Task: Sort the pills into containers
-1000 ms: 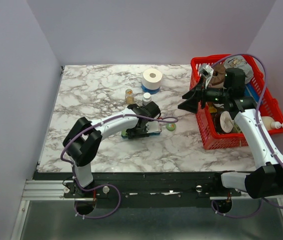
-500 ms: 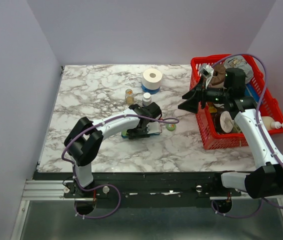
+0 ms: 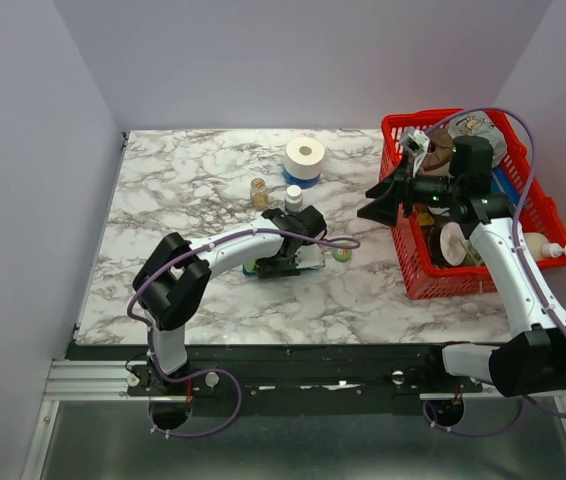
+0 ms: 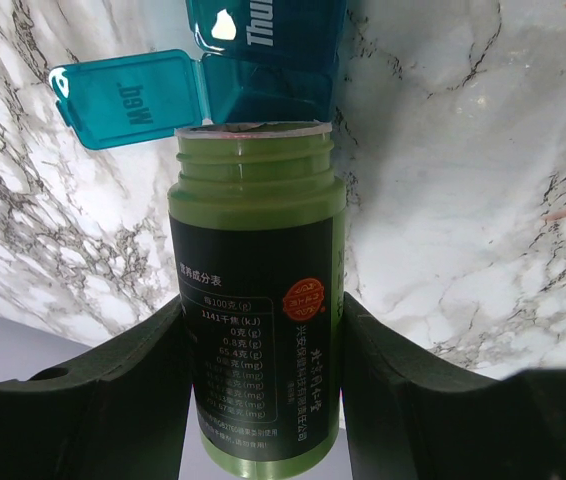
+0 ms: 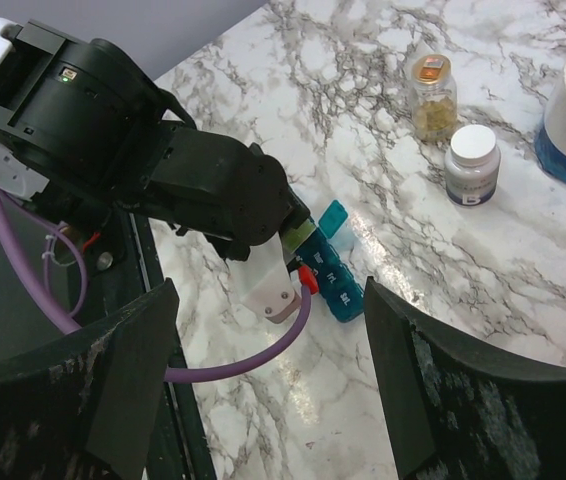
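Left claw point(image 4: 258, 335) clamps green bottle point(image 4: 256, 230), mouth at open pill organizer point(image 4: 273, 60): apparently pouring, gentle tilt next. Right claw point(image 3: 378, 203) gapes empty.

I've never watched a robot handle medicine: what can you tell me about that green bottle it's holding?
The green bottle looks like translucent plastic, uncapped, with a threaded neck and a black label printed in Chinese. The left gripper clamps its sides. Its mouth points at the teal pill organizer, beside an open lid marked Wed.
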Available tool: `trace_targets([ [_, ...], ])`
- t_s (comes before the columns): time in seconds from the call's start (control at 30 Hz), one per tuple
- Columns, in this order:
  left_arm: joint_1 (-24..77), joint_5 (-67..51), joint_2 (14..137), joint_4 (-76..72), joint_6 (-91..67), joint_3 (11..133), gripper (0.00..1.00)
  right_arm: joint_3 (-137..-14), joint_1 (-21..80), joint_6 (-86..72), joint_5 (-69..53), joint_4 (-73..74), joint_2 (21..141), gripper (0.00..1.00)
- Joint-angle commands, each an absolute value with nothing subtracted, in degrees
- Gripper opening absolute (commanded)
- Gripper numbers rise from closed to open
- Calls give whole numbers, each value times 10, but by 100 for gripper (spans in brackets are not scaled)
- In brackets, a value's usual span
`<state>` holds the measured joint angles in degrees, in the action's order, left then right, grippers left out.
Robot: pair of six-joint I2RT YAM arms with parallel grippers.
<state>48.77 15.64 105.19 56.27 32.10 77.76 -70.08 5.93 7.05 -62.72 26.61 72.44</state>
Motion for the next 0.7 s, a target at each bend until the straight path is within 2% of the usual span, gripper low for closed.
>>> trace_targets([
  [0.0, 496, 182, 1062, 577, 320, 792, 0, -690, 54, 67, -651, 257, 723, 84],
  [0.67, 497, 187, 1072, 587, 319, 804, 0, -689, 46, 66, -658, 257, 720, 84],
])
